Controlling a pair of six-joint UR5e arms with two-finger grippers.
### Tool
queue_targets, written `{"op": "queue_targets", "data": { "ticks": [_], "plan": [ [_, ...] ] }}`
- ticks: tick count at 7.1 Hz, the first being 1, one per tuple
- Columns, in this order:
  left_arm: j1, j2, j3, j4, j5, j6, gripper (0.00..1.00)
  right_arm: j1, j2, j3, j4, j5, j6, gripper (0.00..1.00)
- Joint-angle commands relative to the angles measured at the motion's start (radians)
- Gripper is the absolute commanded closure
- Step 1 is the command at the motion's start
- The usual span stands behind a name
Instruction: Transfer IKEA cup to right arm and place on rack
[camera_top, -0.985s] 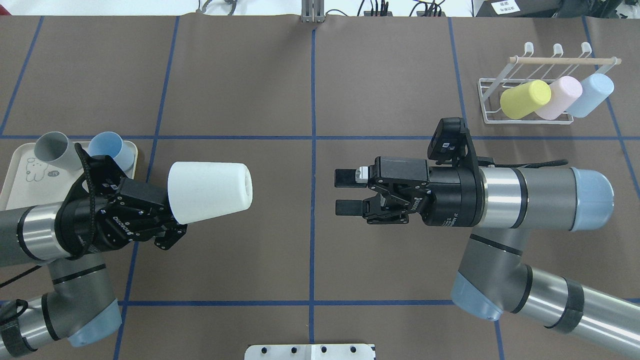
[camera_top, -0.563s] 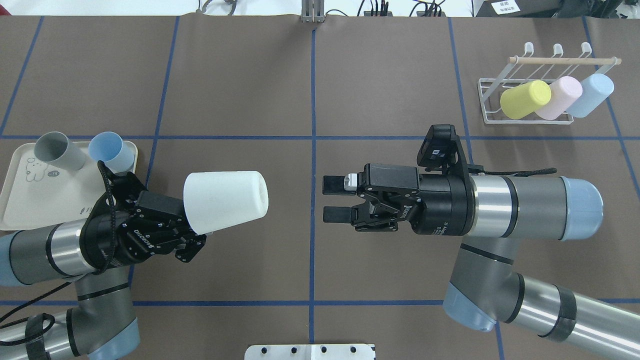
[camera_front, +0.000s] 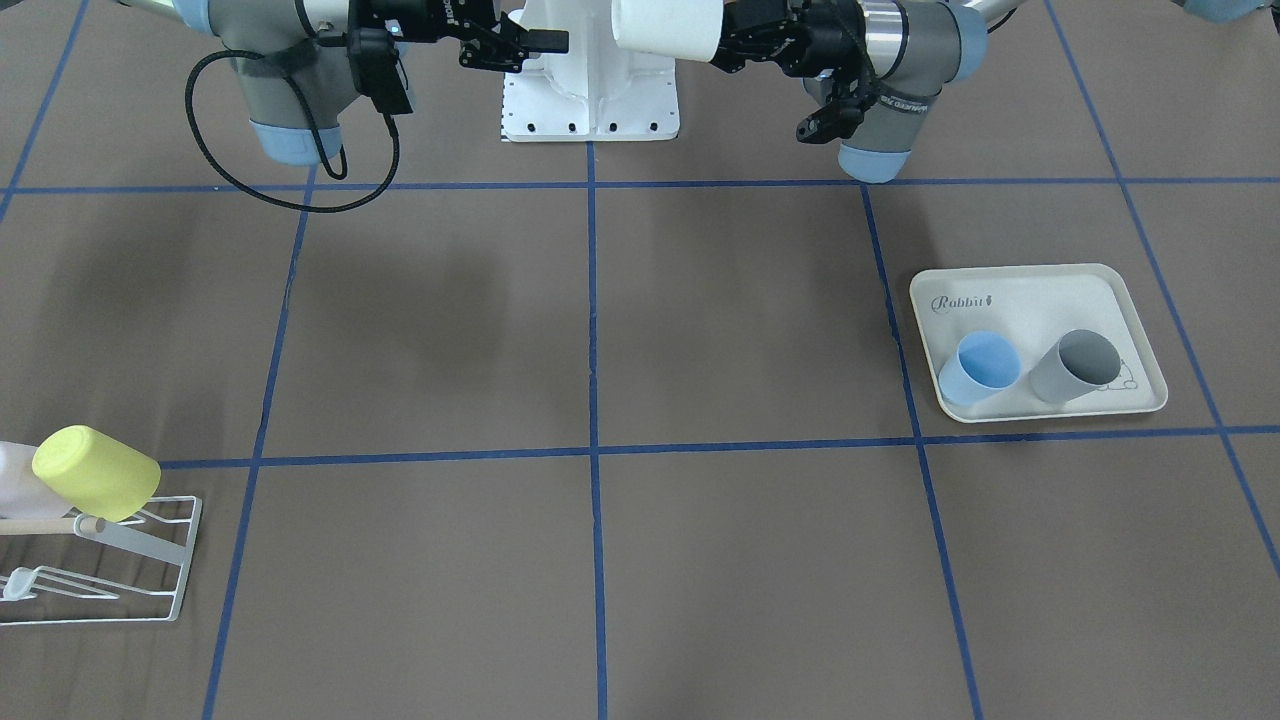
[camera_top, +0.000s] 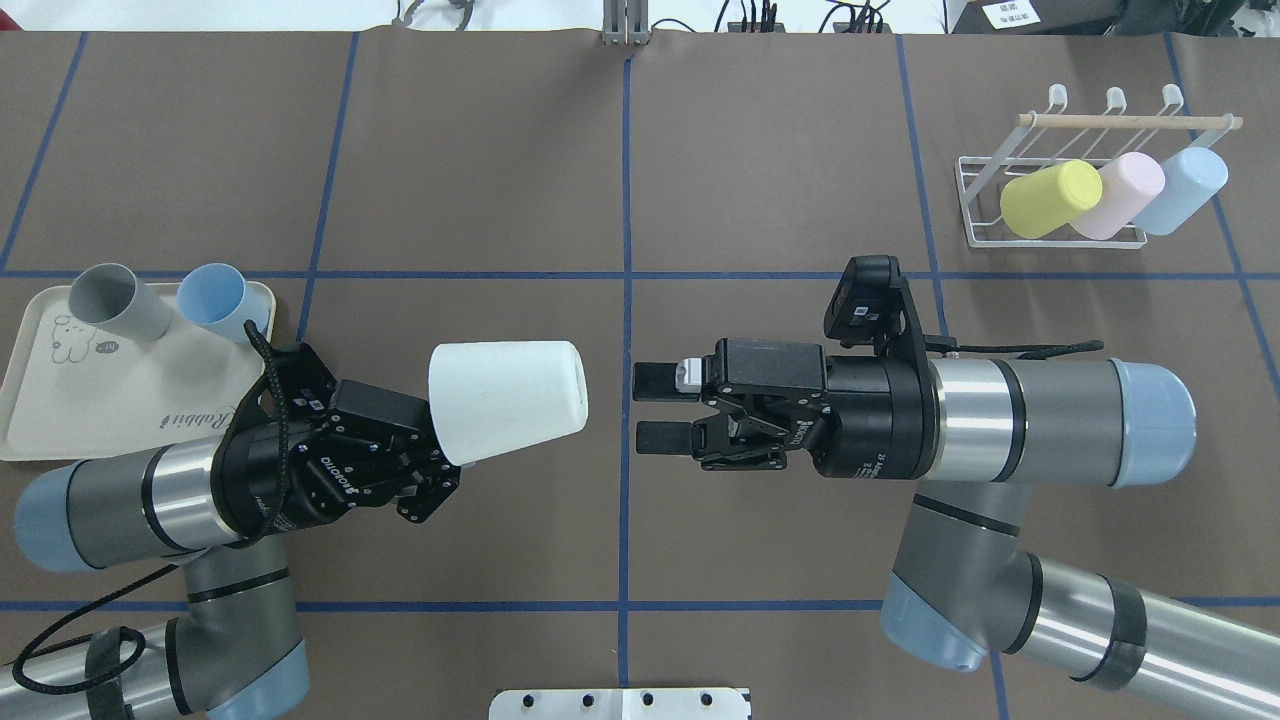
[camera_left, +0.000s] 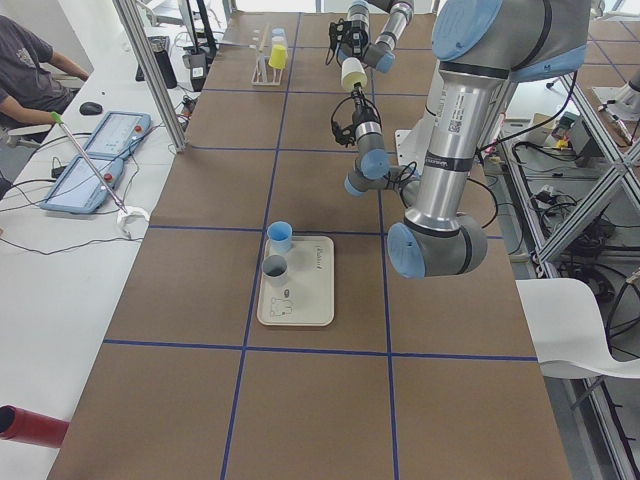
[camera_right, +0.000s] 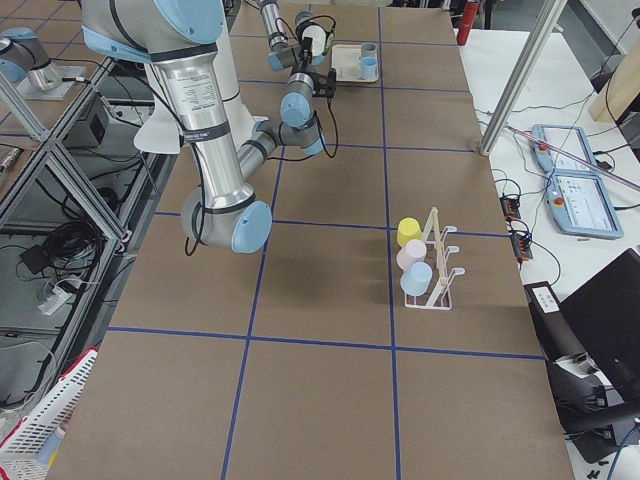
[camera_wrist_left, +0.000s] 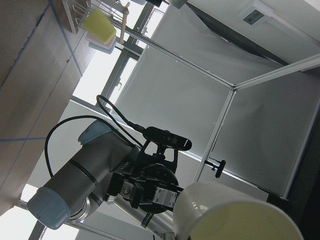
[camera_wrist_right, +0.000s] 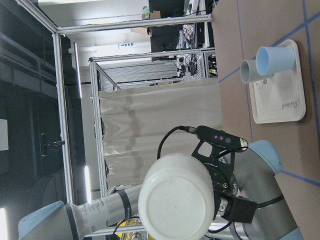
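Tray at left carries a grey cup and a blue cup. Left gripper is clamped on the wide rim end of the white IKEA cup, which is airborne on its side with its base toward the right gripper. That gripper's fingers are spread, just short of the base. Rack at far right holds a yellow cup, a pink cup and a pale blue cup.

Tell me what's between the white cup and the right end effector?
Nothing: the overhead view shows just an open gap between the white cup and the right end effector, above the table.
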Motion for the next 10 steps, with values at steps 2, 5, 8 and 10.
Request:
{"op": "queue_targets", "data": {
  "ticks": [2, 5, 8, 10],
  "plan": [
    [0.018, -0.009, 0.006, 0.012, 0.002, 0.004, 1.00, -0.010, -0.001, -0.009, -0.008, -0.002, -0.023, 0.01],
    [0.059, -0.018, 0.007, 0.027, 0.005, 0.006, 1.00, -0.013, -0.001, -0.015, -0.009, -0.004, -0.029, 0.01],
    [0.073, -0.035, 0.009, 0.045, 0.007, 0.006, 1.00, -0.015, 0.001, -0.017, -0.009, -0.007, -0.029, 0.01],
    [0.076, -0.037, 0.013, 0.045, 0.007, 0.006, 1.00, -0.022, 0.001, -0.017, -0.019, -0.016, -0.029, 0.01]
  ]
}}
